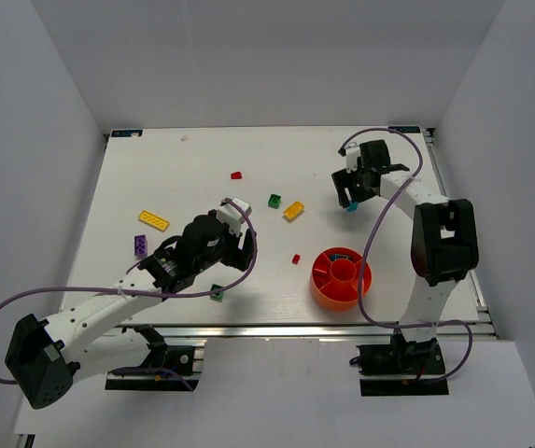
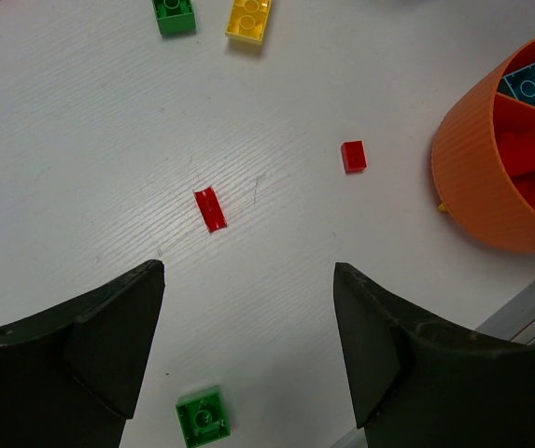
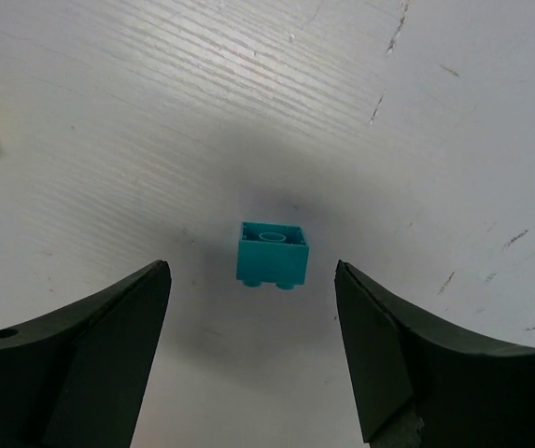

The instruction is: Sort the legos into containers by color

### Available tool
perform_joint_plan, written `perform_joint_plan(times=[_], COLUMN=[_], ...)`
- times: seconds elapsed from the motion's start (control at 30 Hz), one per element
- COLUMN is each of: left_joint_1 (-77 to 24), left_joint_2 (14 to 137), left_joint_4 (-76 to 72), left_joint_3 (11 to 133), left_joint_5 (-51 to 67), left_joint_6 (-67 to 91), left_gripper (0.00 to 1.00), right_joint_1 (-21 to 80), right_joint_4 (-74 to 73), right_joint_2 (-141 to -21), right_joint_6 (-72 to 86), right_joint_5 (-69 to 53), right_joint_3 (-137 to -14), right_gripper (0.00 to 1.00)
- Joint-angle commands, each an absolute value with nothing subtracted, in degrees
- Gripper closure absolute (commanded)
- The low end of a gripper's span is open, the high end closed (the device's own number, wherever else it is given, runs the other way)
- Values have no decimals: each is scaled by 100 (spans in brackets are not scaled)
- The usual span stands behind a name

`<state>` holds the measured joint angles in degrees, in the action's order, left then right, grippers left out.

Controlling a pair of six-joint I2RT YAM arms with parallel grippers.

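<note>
The round orange-red tray (image 1: 321, 285) stands front right; one wedge holds a cyan lego (image 2: 530, 86), another holds red ones (image 2: 524, 154). My right gripper (image 1: 349, 198) is open above a cyan brick (image 3: 273, 254), which lies tipped over just ahead of the open gripper (image 3: 251, 271). My left gripper (image 1: 234, 254) is open and empty (image 2: 248, 271). A flat red piece (image 2: 210, 208) lies ahead of it, a small red brick (image 2: 353, 155) is further right, and a green brick (image 2: 200, 417) lies low between the fingers, also seen from above (image 1: 217, 293).
Loose on the table: a red lego (image 1: 236, 175) at the back, a green brick (image 1: 274, 201) and a yellow brick (image 1: 293, 210) mid-table, a yellow plate (image 1: 153, 220) and a purple brick (image 1: 141, 245) at the left. The front table edge runs near the tray.
</note>
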<state>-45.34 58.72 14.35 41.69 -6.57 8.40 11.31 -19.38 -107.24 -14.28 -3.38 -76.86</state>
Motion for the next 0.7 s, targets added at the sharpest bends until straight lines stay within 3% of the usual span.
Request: perform_joint_plan(times=[0.0,0.67], left_joint_1=[-4562,-4562], left_joint_2=[5766,5722], left_joint_4=[1380,1406], left_joint_3=[4210,4192], left_joint_5=[-677,-642], left_joint_6=[765,756], left_gripper=[18,17], right_joint_1=[1064,853], right_joint_4=[-2013,-2399], right_joint_2=[-10863,-11469], right_joint_6=[-1520,-1600], right_joint_5=[-360,-914], right_joint_3=[-7972,-8314], right_gripper=[24,48])
